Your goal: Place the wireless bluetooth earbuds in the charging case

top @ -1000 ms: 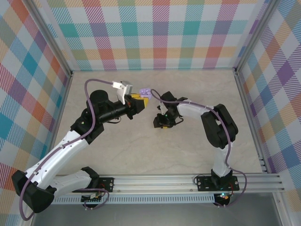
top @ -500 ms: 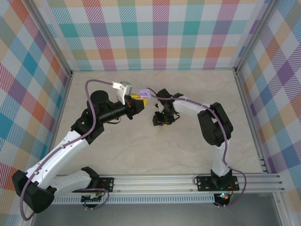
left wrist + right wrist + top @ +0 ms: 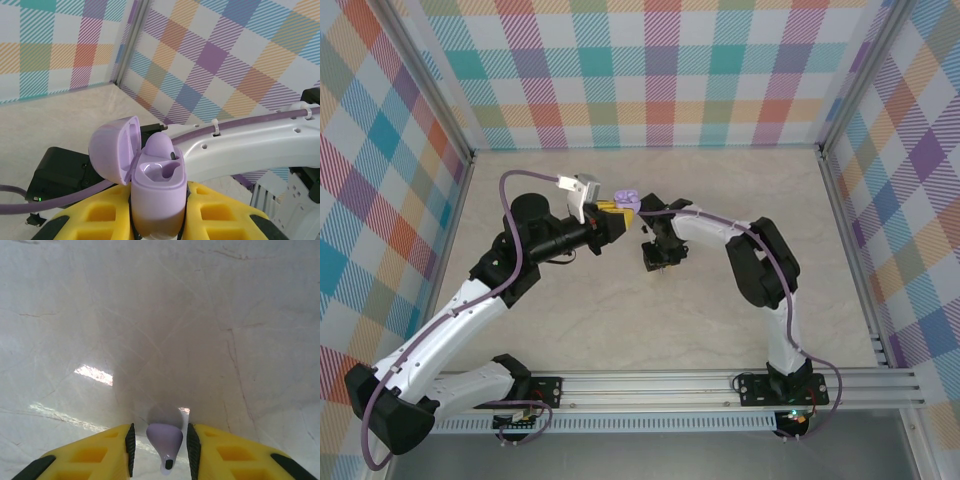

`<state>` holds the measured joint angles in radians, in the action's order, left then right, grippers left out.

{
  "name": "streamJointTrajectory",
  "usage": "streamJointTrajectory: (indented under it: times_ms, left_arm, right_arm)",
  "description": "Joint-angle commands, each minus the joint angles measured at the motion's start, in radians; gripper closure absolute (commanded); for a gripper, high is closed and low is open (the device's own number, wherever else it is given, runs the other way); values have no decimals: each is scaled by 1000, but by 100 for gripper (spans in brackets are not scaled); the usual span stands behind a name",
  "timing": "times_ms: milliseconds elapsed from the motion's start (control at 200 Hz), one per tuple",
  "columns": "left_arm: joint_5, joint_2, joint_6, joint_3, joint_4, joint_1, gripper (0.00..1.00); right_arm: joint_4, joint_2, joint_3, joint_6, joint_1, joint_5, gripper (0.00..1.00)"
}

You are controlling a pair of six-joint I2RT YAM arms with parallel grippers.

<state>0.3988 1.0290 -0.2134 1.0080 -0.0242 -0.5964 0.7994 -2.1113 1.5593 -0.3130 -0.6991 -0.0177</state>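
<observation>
Reaching inward, the left pincer (image 3: 159, 202) clamps the lid-open lilac plastic charging case (image 3: 156, 172). Beside the case, the right pincer (image 3: 655, 258) points down, its wrist view revealing a tiny lilac earbud (image 3: 164, 437).

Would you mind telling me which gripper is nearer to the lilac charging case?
Left. The left gripper clamps the open charging case; the right gripper hangs beside it, apart, a lilac earbud between its fingers.

The lilac case (image 3: 157, 185) at the lower middle of the left wrist view is smooth plastic with a soft satin sheen. The earbud (image 3: 165, 437) looks glossier. The yellow jaws are matt plastic. The counter (image 3: 160, 315) is smooth, marble-veined and faintly shiny.
</observation>
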Motion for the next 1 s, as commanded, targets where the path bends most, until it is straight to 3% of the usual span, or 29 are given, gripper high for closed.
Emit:
streamJointTrajectory:
  times_ms: [0,475,995]
  left_arm:
    - [5,-24,-9,-12,25,10,100]
    - [1,-31,-7,-17,26,12,100]
    - [-5,-37,-2,-15,14,15,100]
  right_arm:
    - [47,-24,43,-1,-18,-65,67]
    - [106,-71,90,-22,-48,-152,69]
    - [106,-76,69,-61,-50,-206,79]
